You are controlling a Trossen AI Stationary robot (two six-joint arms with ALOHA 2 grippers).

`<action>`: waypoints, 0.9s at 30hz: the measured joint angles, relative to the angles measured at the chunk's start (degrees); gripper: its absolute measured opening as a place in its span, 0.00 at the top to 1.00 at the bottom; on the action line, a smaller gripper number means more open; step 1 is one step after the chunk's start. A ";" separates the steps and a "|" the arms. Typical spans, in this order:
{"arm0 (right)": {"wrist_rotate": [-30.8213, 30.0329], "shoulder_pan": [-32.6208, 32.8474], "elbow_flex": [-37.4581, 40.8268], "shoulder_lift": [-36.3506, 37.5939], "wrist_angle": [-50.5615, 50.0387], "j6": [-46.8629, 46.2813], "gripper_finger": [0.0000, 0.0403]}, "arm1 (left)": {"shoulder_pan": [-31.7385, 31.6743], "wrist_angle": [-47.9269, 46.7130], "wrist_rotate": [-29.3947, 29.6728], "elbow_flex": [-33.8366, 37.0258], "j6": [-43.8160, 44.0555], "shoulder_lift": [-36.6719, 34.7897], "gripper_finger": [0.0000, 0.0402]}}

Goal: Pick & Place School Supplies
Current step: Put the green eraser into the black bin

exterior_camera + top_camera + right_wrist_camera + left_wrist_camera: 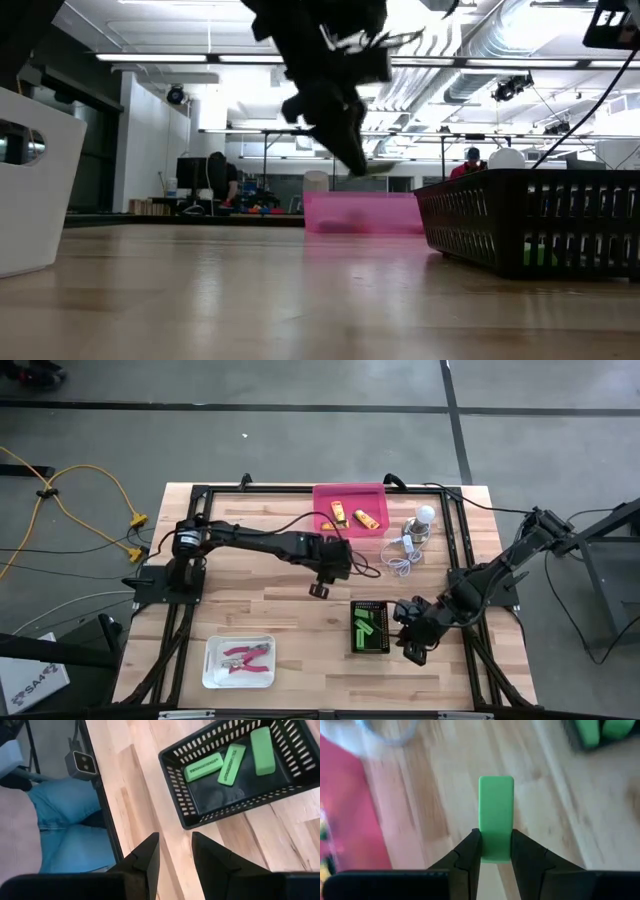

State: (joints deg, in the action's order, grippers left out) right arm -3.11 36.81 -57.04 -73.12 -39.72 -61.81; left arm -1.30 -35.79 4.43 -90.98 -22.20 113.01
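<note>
our left gripper (496, 851) pinches a green block (496, 822) — we keep it clamped until over the black basket (371, 647); right gripper (175, 851) waits beside, open, empty.

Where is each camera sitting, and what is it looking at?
High view: above the table, looking straight down; both arms show, with the pink tray, black basket and white tray.
Low view: at table-top height, looking across into the room; one arm hangs from above.
Left wrist view: on the left arm; the left gripper has its jaws shut on a green block.
Right wrist view: on the right arm; the empty right gripper shows, and three green blocks in the basket.
Shared: every view shows the black basket.
</note>
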 joint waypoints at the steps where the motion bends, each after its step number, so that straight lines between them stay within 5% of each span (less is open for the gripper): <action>1: -0.76 0.45 0.00 0.00 0.02 -0.11 0.74 | 0.55 0.70 0.08 -0.27 0.00 -0.33 0.78; 16: -3.21 1.89 0.00 0.02 1.06 -1.60 0.74 | 10.66 15.80 -0.20 -0.48 -1.13 -2.51 0.78; 27: -2.73 1.89 0.00 0.02 2.09 -1.58 0.74 | 11.05 23.67 -5.74 -0.44 4.12 -0.59 0.78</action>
State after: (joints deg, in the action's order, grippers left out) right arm -5.85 38.70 -57.04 -73.10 -37.63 -63.40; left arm 9.76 -12.13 -1.31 -91.41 -18.08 112.43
